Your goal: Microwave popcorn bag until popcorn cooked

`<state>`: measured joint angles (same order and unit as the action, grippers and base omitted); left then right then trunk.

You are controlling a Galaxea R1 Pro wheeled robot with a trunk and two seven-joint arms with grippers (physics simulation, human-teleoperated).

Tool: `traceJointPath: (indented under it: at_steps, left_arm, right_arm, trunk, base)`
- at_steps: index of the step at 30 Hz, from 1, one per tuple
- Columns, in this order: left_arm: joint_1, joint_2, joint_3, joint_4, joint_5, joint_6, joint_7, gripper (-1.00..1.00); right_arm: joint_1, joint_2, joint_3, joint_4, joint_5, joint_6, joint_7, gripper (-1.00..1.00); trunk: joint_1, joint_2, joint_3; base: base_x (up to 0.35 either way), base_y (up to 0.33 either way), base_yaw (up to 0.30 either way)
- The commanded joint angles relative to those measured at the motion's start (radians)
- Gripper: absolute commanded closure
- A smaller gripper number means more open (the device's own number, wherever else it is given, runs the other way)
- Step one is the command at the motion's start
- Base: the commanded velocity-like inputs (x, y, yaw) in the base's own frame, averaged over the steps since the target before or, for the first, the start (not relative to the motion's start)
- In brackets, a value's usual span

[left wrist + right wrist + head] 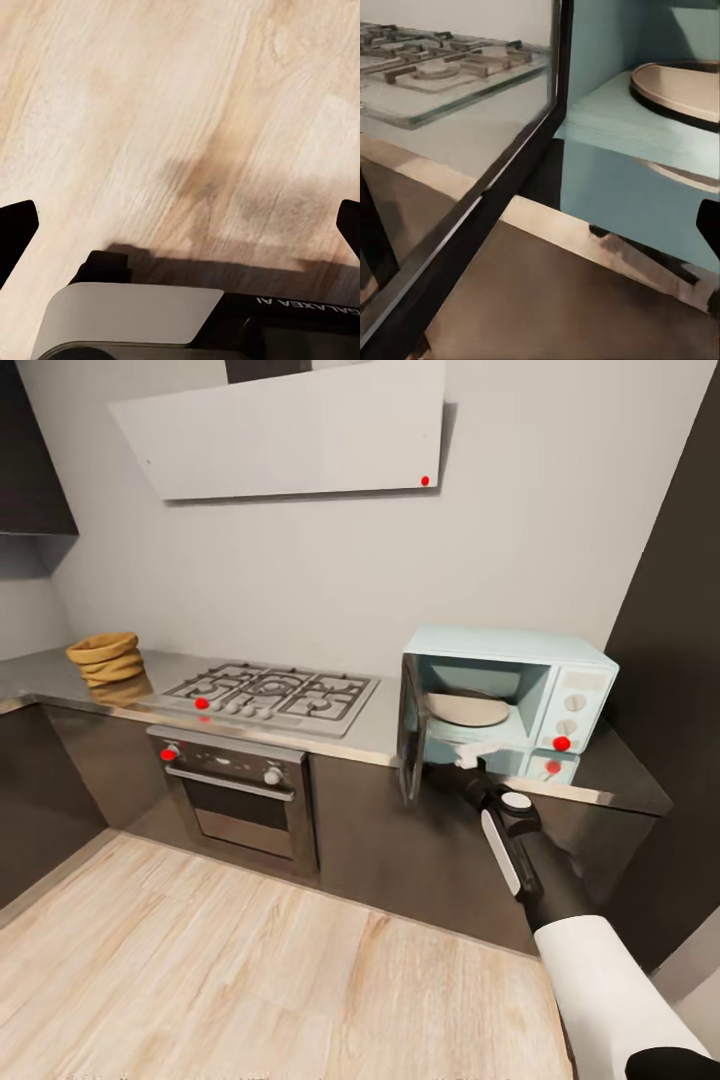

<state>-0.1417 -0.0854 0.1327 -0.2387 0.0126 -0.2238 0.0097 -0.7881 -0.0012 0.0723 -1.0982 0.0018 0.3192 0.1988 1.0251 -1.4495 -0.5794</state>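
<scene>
The grey table (380, 735) carries the popcorn bag (106, 657), a gas hob (275, 695) and the open-doored microwave (520, 690).

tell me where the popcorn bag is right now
In the head view the popcorn bag sits on the countertop at the far left, left of the gas hob and far from the open microwave.

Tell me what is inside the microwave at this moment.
The microwave stands open. Inside is a round beige turntable plate with nothing visible on it. The popcorn bag sits on the countertop. The cavity's left part is hidden by the door.
</scene>
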Motion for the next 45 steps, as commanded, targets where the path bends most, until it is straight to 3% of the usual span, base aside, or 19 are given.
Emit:
traceJointPath:
  at_steps: [1, 45]
  left_arm:
    - [-0.001, 0.000, 0.002, 0.001, 0.001, -0.003, 0.001, -1.00]
    - [-0.001, 0.000, 0.001, 0.001, 0.000, -0.003, 0.001, -1.00]
  right_arm:
    - [0.000, 0.000, -0.001, -0.006, -0.002, 0.006, 0.003, -1.00]
    - [0.001, 0.000, -0.006, -0.017, -0.002, 0.017, -0.001, -1.00]
  trunk:
    - [0.000, -0.001, -0.001]
    - [0.000, -0.001, -0.002]
  base:
    - [-0.055, 0.093, 0.081]
    - [-0.007, -0.003, 0.054]
